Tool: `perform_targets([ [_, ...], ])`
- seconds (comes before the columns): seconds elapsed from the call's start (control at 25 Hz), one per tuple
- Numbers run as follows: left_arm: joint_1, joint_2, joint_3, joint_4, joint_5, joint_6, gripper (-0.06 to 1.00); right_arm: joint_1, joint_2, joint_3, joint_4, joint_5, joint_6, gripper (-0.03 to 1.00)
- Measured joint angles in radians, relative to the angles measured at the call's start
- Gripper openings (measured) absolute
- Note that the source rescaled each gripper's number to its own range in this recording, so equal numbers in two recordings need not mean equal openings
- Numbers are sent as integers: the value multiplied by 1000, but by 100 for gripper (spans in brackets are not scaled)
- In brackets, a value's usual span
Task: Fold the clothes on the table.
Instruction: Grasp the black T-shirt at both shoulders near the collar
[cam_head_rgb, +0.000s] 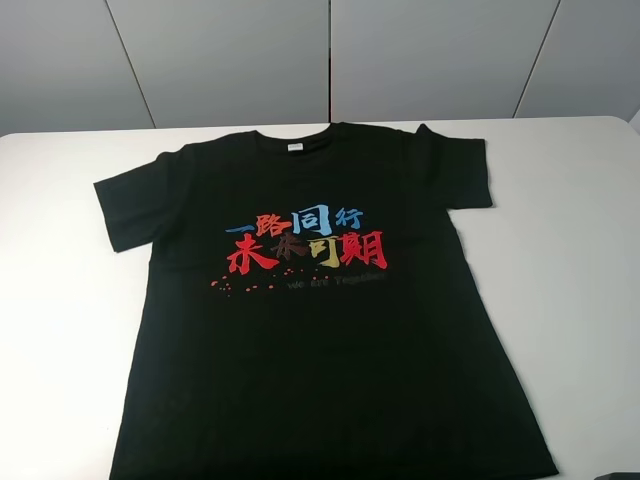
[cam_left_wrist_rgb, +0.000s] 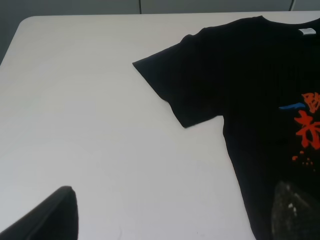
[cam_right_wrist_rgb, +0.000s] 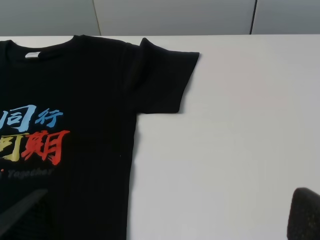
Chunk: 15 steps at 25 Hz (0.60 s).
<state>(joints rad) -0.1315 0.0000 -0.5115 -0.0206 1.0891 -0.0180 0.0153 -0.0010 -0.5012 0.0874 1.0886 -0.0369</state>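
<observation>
The black T-shirt (cam_head_rgb: 310, 320) lies flat and face up on the white table (cam_head_rgb: 60, 300), collar at the far side and hem at the near edge. Red, blue and yellow characters (cam_head_rgb: 305, 240) cross the chest, and a white neck label (cam_head_rgb: 294, 148) shows at the collar. In the left wrist view my left gripper (cam_left_wrist_rgb: 175, 200) is open above the table beside the shirt's left sleeve (cam_left_wrist_rgb: 185, 80); one fingertip (cam_left_wrist_rgb: 295, 210) hangs over the shirt body. My right gripper (cam_right_wrist_rgb: 172, 200) is open near the right sleeve (cam_right_wrist_rgb: 162, 80), empty, with one fingertip (cam_right_wrist_rgb: 22, 210) over the shirt.
Grey wall panels (cam_head_rgb: 320, 60) stand behind the table's far edge. Bare white tabletop (cam_head_rgb: 570, 280) lies on both sides of the shirt. A dark part (cam_head_rgb: 620, 476) shows at the bottom right corner of the high view.
</observation>
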Motion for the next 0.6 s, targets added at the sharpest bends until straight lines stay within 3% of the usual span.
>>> perform_targets([
  [0.6, 0, 0, 0, 0, 0, 0, 100, 0, 0, 0, 0, 0, 0, 100],
])
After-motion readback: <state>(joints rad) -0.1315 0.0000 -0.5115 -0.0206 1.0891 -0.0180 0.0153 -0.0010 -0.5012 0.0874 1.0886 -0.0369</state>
